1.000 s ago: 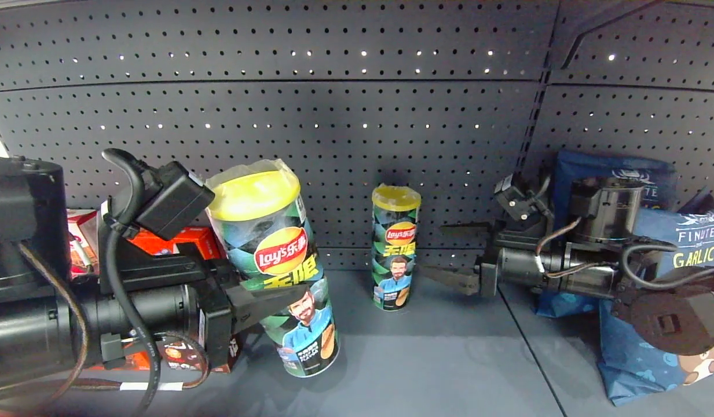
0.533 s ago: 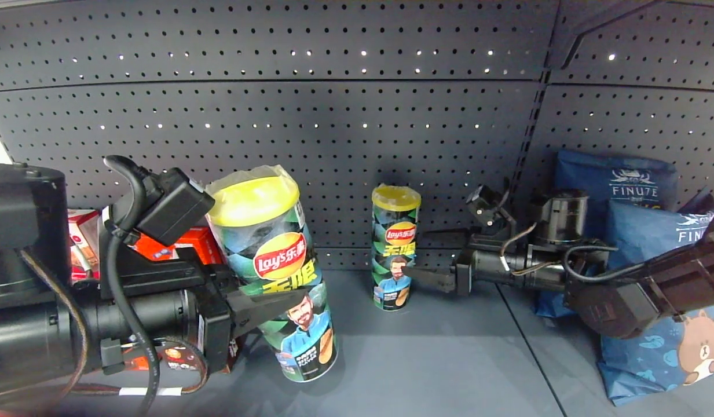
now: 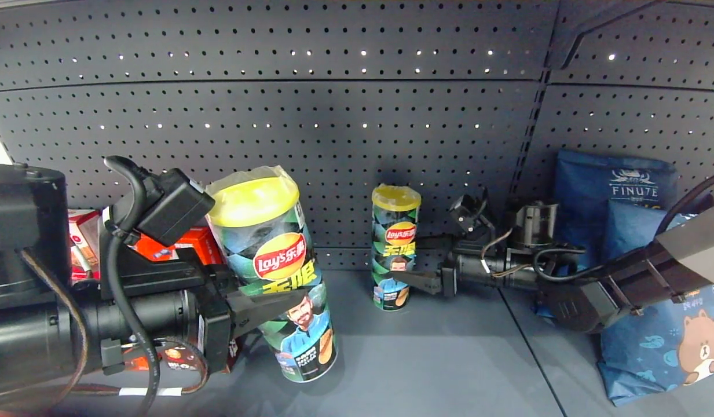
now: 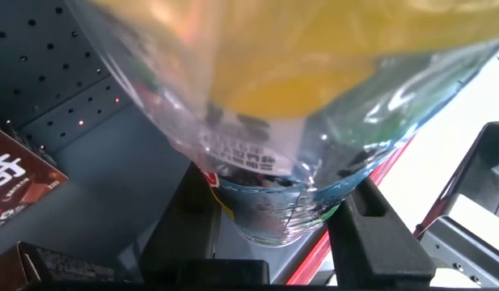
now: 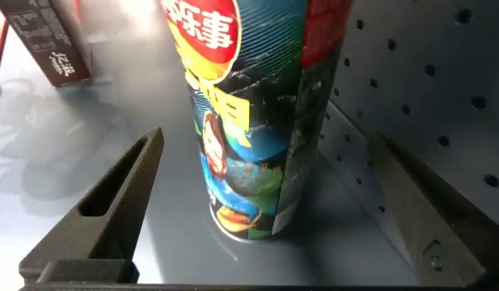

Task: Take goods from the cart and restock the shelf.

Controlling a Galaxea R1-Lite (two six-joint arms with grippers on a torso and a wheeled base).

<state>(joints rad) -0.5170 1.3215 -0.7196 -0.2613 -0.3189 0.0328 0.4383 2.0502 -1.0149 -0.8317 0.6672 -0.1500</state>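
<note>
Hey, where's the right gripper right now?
In the head view the right gripper is mid-shelf, open around the upright chip can by the pegboard, left of the blue snack bags.

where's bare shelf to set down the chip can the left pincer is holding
Widest bare patch: grey shelf floor in front of the standing yellow-lidded chip can, between the held yellow-lidded chip can and blue snack bags. Crowded: red boxes at the left; open right pincer around the standing can.
</note>
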